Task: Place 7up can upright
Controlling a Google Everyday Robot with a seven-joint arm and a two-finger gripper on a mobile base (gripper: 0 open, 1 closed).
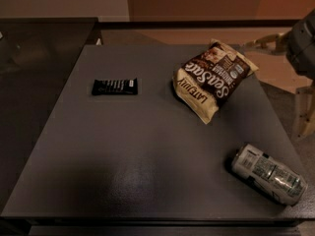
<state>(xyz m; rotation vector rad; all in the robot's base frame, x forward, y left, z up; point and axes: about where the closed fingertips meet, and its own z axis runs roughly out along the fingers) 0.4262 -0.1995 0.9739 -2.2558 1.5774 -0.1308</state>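
The 7up can [268, 173] lies on its side near the front right corner of the dark grey table [138, 146]. It is silvery-white with green and dark print, and its long axis runs from upper left to lower right. My gripper [304, 111] shows only partly at the right edge of the camera view, off the table's right side. It is above and to the right of the can, well apart from it, and holds nothing that I can see. The grey arm [302, 43] rises above the gripper.
A brown-and-cream snack bag [212, 78] lies at the back right of the table. A flat black wrapped bar [114, 86] lies at the middle left. A second dark surface [34, 48] adjoins on the left. The table's front edge runs just below the can.
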